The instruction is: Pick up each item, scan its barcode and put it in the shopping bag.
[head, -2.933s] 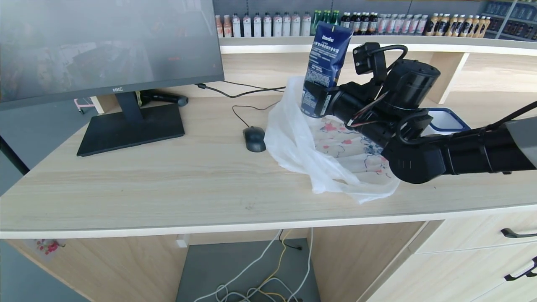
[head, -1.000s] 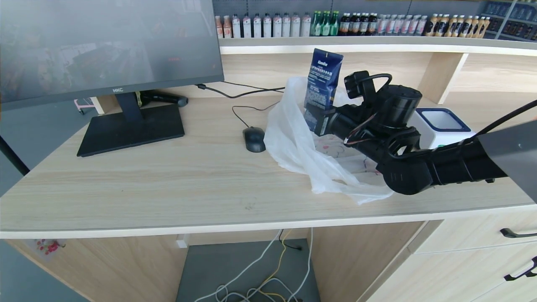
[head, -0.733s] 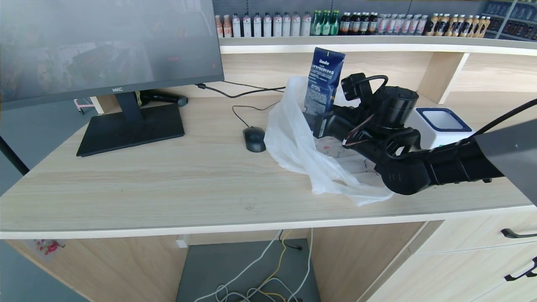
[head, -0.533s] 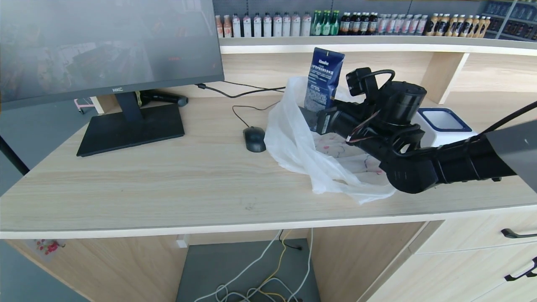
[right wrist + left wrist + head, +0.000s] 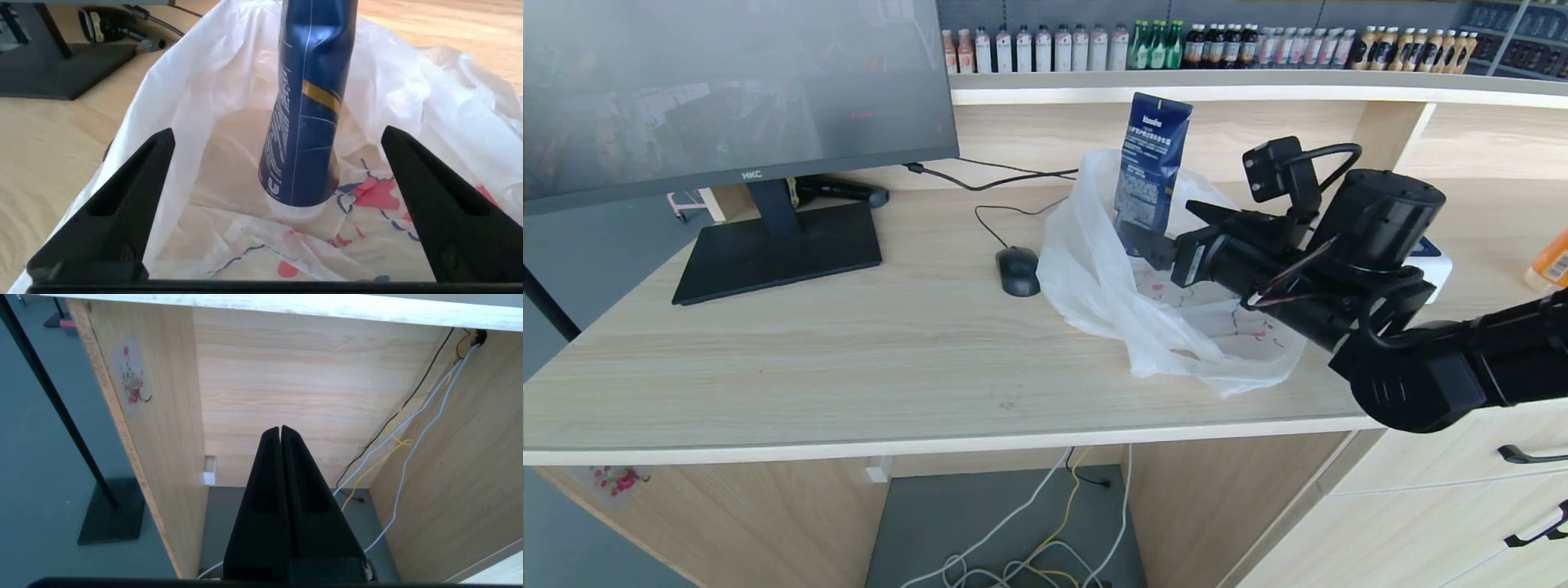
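Note:
A tall dark blue pouch [image 5: 1150, 167] stands upright inside the white shopping bag [image 5: 1094, 278] on the wooden counter. My right gripper [image 5: 1168, 229] is open just to the right of the pouch's lower part, not touching it. In the right wrist view the pouch [image 5: 310, 106] stands on the bag's [image 5: 204, 106] printed bottom, and the right gripper [image 5: 278, 135] has one finger wide on either side of it. My left gripper [image 5: 280, 433] is shut with nothing in it, hanging below the counter beside a wooden panel.
A white barcode scanner [image 5: 1433, 261] with a blue rim sits behind my right arm. An orange bottle [image 5: 1552, 261] lies at the right edge. A mouse [image 5: 1018, 270] and a monitor [image 5: 735, 82] are left of the bag. Bottles line the back shelf [image 5: 1176, 77].
My right gripper lowered the blue pouch into the bag, let go of it and drew back to the right. The pouch stays standing in the bag.

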